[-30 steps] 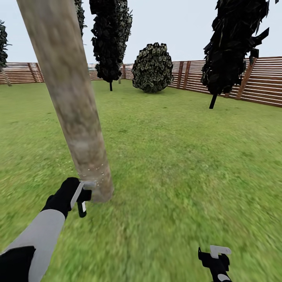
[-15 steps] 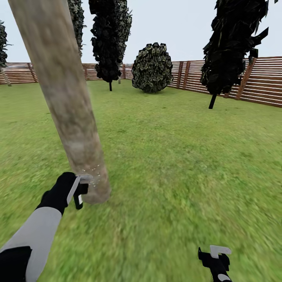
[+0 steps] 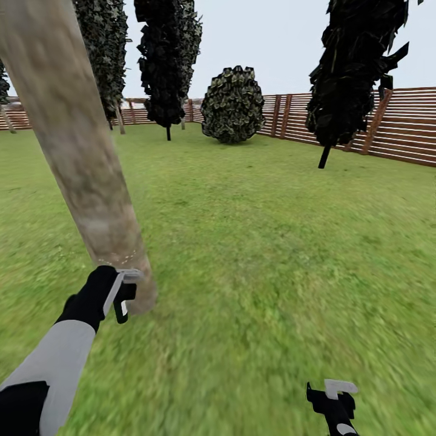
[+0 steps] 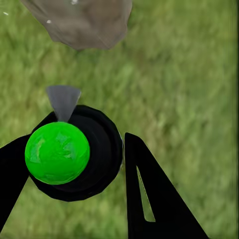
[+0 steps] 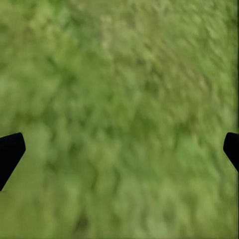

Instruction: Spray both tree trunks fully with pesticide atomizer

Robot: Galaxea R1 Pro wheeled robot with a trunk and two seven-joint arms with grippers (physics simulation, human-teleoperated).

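A thick, mottled grey-brown tree trunk rises at the left of the head view, its base in the lawn. My left gripper hangs right beside that base, shut on the pesticide atomizer, a black round body with a bright green cap and a grey nozzle. The nozzle points at the trunk, and pale spray specks dot the bark just above the gripper. A second tree with a mottled green crown stands far back left. My right gripper is low at the right, open over bare grass.
A brown slat fence rings the lawn at the back and right. Near-black narrow trees and a round bush stand far off. Open grass spreads to the right of the trunk.
The whole view has slid, so the trunk now sits further left and the tree behind it has come into sight. My left gripper shifted slightly left with the atomizer. The right gripper is unchanged.
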